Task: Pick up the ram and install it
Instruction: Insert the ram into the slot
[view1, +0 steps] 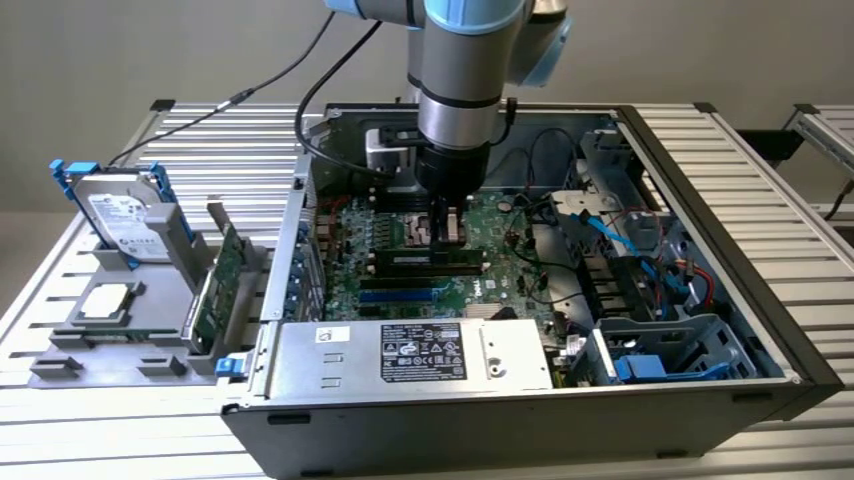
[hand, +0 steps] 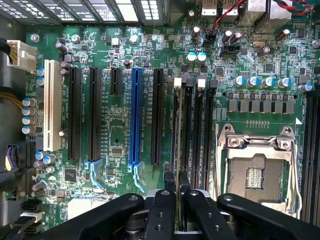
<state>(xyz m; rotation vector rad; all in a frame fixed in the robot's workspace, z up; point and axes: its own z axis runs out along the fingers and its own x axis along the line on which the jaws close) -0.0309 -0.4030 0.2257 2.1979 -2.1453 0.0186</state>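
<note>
**Item: ram** (hand: 178, 135). A thin green stick, seen edge-on in the wrist view and standing on its long edge.

**Location:** inside the open computer case (view1: 787, 340), at the motherboard (hand: 115, 150). It lies in line with the bank of black memory slots (hand: 207, 130), just beside the open CPU socket (hand: 255, 170). Whether it is seated in a slot or sits just above one cannot be told.

**Holder:** the tool (hand: 178, 185) is almost fully closed. Its two black fingers (hand: 165, 205) pinch the ram by its flat faces. The grey arm (view1: 454, 90) comes straight down into the case.

**Adjacent on the board:**
- one long blue slot (hand: 135, 120)
- several black expansion slots (hand: 95, 115) parallel to the blue one
- a white slot (hand: 52, 110) furthest from the socket

**Elsewhere in the case:**
- a metal power supply (view1: 414, 355) with a printed label, along the near wall in the exterior view
- blue cables (view1: 607, 230) toward the exterior view's right
- a drive cage (view1: 667, 350) toward the exterior view's right

**Outside the case, at the exterior view's left:** a grey fixture (view1: 80, 365) carries three things.
- a hard drive (view1: 127, 215), upright in a blue bracket
- a large green expansion card (view1: 220, 280), standing on edge
- a square processor (view1: 107, 300), lying flat

**Support:** a worktop (view1: 747, 150) of metal slats carries the case and the fixture.
</note>
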